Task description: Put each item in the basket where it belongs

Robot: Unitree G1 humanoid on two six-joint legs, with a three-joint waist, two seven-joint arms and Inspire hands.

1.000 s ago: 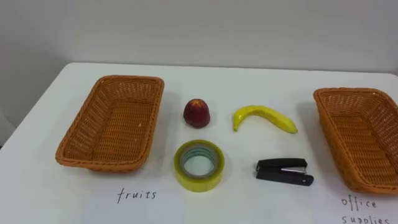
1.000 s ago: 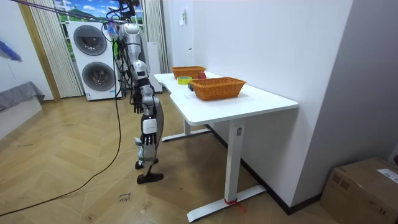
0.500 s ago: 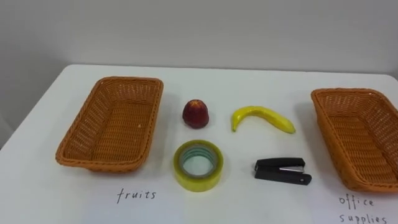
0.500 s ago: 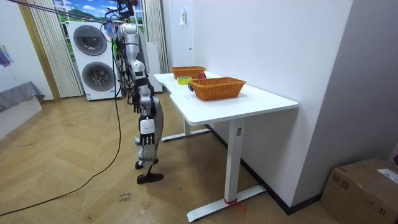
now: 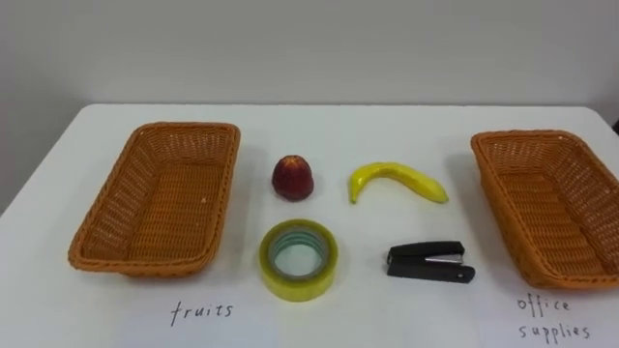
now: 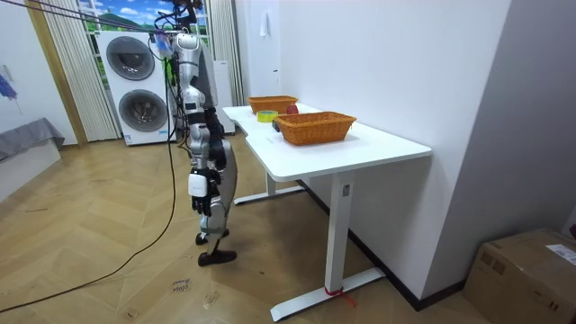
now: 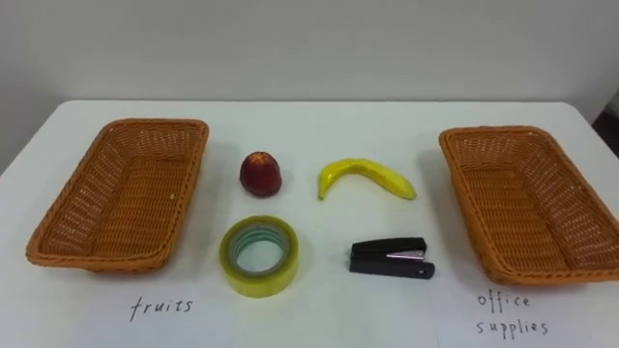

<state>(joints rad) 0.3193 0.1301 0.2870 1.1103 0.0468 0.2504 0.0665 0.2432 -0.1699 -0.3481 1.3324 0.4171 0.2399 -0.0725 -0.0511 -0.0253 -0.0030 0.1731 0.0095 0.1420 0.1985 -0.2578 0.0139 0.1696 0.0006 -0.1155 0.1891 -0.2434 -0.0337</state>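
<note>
On the white table [image 5: 319,319] a red apple [image 5: 292,178] and a yellow banana [image 5: 397,179] lie side by side in the middle. In front of them sit a roll of yellow tape [image 5: 299,282] and a black stapler [image 5: 430,262]. An empty wicker basket [image 5: 106,193] on the left has "fruits" [image 5: 201,311] written before it. Another empty wicker basket [image 5: 542,208] on the right is marked "office supplies" [image 5: 551,319]. In the room view I stand upright at the table's long side, my right hand [image 6: 199,191] hanging by my thigh.
The table [image 6: 360,148] stands against a white wall, its far edge just behind the baskets. Two stacked washing machines [image 6: 135,85] stand behind me, and a cardboard box [image 6: 531,270] sits on the wooden floor at the room view's right.
The eye view has shifted, so everything on the table sits further left: the camera's own move. In the room view my hanging arm has turned at the wrist.
</note>
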